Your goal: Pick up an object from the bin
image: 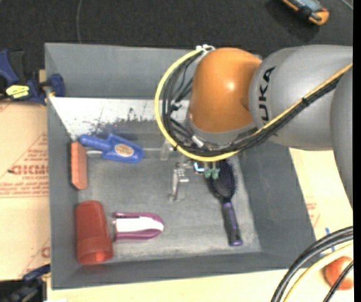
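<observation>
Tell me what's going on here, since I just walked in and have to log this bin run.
A KUKA arm reaches from the view's right into the grey bin. Its pincer hangs low over bare floor near the bin's middle. The purple hairbrush lies just to its right, and the blue clip-like tool lies further off to its upper left. An orange bar, a red cylinder and a purple-and-white thing lie along the left side. Everything rests on the floor, so nothing has been picked yet.
</observation>
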You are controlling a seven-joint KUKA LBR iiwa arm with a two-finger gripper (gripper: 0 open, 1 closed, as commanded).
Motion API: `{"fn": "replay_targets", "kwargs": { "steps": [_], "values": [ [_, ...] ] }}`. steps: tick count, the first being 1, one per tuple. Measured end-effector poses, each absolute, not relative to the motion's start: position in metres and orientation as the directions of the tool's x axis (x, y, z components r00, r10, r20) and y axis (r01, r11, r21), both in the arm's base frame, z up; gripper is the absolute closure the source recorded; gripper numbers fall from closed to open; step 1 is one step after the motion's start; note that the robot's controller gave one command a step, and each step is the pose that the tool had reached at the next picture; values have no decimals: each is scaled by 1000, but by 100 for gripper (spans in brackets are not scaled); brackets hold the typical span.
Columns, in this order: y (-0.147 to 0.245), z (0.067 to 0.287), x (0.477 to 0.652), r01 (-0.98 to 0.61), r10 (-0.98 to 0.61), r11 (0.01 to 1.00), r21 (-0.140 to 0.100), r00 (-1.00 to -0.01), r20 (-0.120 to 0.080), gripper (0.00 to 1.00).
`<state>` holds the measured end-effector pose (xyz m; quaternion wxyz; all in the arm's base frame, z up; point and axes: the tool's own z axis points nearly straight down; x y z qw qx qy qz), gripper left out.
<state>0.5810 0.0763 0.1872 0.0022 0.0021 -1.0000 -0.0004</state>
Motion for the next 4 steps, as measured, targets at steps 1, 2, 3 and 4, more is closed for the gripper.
{"fn": "replay_targets", "kwargs": {
  "steps": [1,2,3,4],
  "values": [
    [76,192,582,-1,-1,1000,1,-1000,-2,0],
    [151,68,549,-85,-85,996,1,-996,5,0],
    [151,107,536,5,5,1000,2,-1000,-10,0],
    [139,100,516,112,112,994,2,-994,3,0]
  ]
}}
